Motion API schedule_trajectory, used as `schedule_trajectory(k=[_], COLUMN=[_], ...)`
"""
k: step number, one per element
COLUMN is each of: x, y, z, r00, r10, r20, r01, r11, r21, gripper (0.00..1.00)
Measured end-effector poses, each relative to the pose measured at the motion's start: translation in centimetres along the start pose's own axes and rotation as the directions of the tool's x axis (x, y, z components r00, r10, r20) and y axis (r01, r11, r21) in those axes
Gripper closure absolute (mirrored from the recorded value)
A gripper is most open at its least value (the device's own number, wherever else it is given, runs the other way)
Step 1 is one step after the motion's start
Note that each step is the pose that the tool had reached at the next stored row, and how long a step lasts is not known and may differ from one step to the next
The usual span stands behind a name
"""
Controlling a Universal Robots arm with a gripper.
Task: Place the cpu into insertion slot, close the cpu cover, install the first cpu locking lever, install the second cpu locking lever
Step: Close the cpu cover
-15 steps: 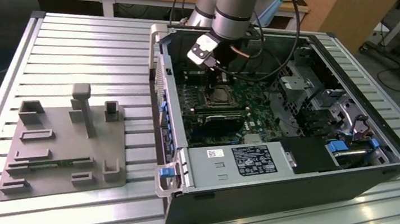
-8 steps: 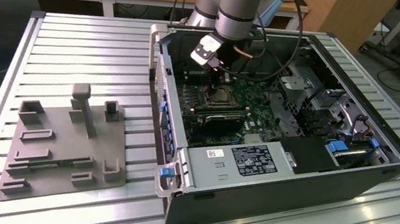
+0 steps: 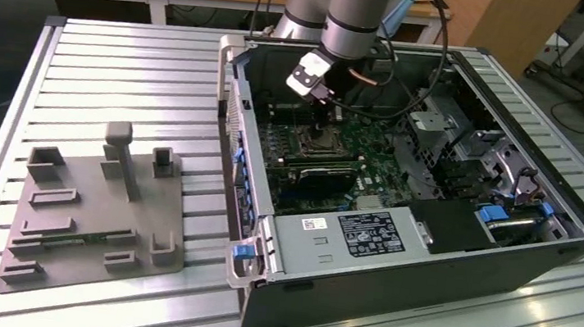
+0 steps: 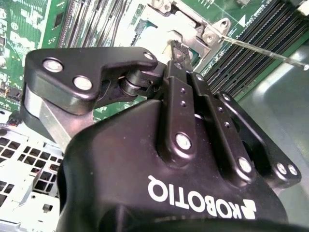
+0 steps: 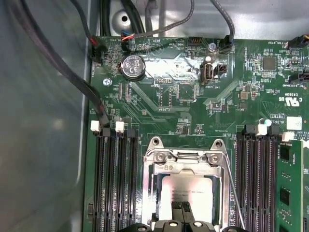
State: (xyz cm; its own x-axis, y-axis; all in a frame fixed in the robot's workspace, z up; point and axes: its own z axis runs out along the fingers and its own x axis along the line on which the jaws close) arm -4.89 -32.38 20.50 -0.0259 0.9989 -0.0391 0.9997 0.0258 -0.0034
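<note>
One Universal Robots arm (image 3: 348, 13) hung down into an open computer case (image 3: 398, 295) lying on its side on a slatted metal bench (image 3: 116, 61); the tool (image 3: 325, 124) was poised over the insertion slot (image 3: 330, 145) on the green motherboard (image 5: 193, 96), well inside the case. In the first wrist view the tool's fingertips (image 5: 177, 210) were drawn narrow, pad against pad, with nothing seen between them; they stood right over one edge of the cpu (image 5: 186, 191). That chip sat in the slot, its silvery-grey top showing through the cut-out of the cpu cover (image 5: 186, 167); the cover framed it on every side that showed, though whether the frame lay fully flat could not be told.

A thin wire locking lever (image 5: 233, 191) ran from a corner of the slot along the cover's side, between it and a bank of long memory slots (image 5: 258, 179); in the second wrist view it showed as a bare rod slanting across those slots. One green memory module (image 5: 289, 186) stood just beyond that bank; a coin cell (image 5: 133, 66) and black cables (image 5: 82, 82) lay further up the board.

In the exterior view a label-bearing box (image 3: 372, 234) filled the case's near end; a grey fixture plate (image 3: 98, 224) rested on the bench at the exterior view's left, apart from the case.
</note>
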Motion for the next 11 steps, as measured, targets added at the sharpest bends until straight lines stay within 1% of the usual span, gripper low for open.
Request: schedule_trajectory(k=[7, 11], x=[-0.28, -0.31], y=[0.05, 0.18], z=[0.01, -0.35], r00=[1.0, 1.0], r10=[0.0, 0.0], r20=[0.0008, 0.0009], r01=[0.0, 0.0], r11=[1.0, 1.0], r21=[-0.0001, -0.0001], gripper=[0.9, 0.9])
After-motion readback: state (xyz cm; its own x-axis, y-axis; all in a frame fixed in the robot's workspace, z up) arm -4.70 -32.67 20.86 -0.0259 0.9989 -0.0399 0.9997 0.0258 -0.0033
